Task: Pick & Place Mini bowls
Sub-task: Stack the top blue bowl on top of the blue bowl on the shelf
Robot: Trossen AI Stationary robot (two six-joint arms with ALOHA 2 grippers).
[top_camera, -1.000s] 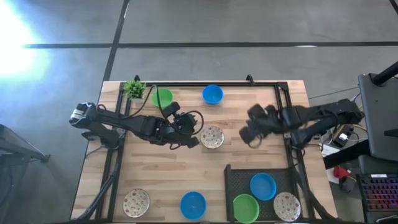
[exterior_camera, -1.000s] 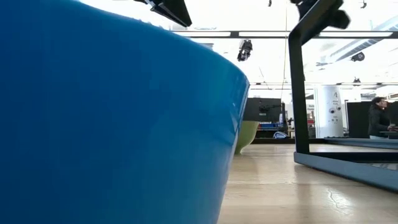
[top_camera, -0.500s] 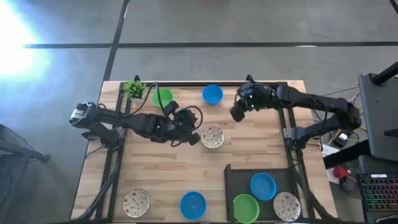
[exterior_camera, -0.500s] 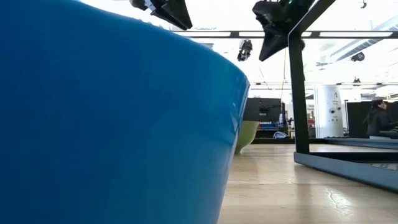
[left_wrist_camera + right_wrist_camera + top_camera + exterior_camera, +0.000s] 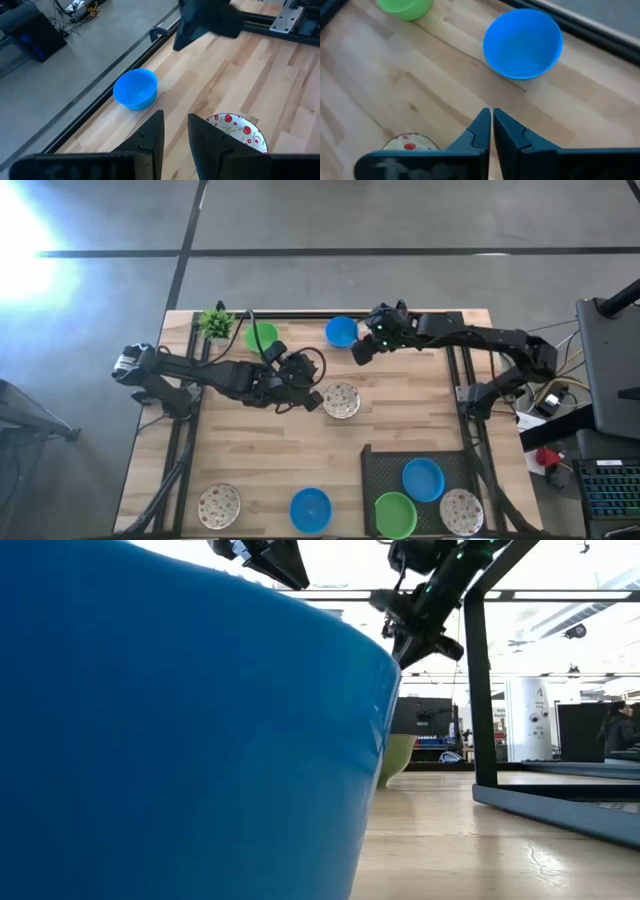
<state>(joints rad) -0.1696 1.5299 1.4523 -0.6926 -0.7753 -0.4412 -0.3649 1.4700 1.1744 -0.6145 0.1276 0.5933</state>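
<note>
The small round plain blue bowl (image 5: 342, 332) sits near the far edge of the light wooden table (image 5: 300, 455), and we see our right gripper (image 5: 358, 351) just beside it, fingers nearly together and empty. Our left gripper (image 5: 312, 395) rests by the white speckled bowl (image 5: 342, 400), fingers slightly apart, holding nothing.

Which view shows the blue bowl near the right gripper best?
The right wrist view: the blue bowl looks large there, unobstructed. The high view shows it small beside the right gripper; the left wrist view shows it farther off.
</note>
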